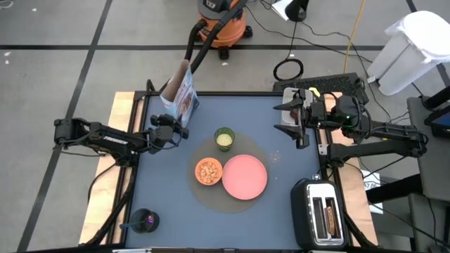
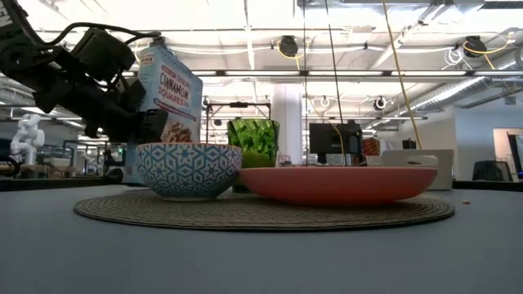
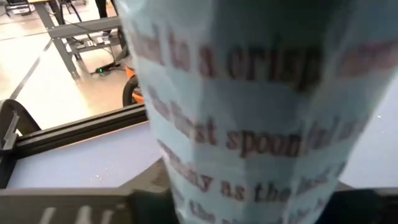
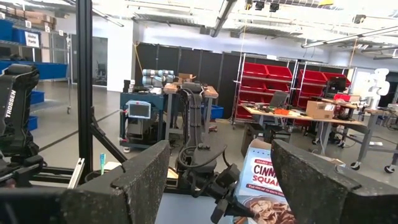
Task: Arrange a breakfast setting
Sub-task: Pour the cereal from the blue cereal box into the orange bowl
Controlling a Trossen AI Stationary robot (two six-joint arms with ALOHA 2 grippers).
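The left tool (image 1: 171, 131) is opening on the cereal box (image 1: 180, 93), which stands near the counter's (image 1: 169, 204) eleven o'clock corner. The left wrist view is filled by the box's printed side, pressed close against the tool. The box stands upright, its top open.

Just toward four o'clock from the box, a round woven mat (image 1: 271, 158) sits mid-counter. On it the green cup (image 1: 224, 138) stands at twelve o'clock, the bowl (image 1: 208, 171), already holding cereal, at nine o'clock, and the pink plate (image 1: 245, 176) touching the bowl's right side.

The right tool (image 1: 301, 121) hovers released at the counter's two o'clock edge. A toaster (image 1: 322, 214) with toast stands at four o'clock; the spoon (image 1: 137, 225) rests in a dark holder at seven o'clock.

The cereal step looks nearly finished. Next, the box, already set down upright, clear of the mat, likely needs releasing fully.
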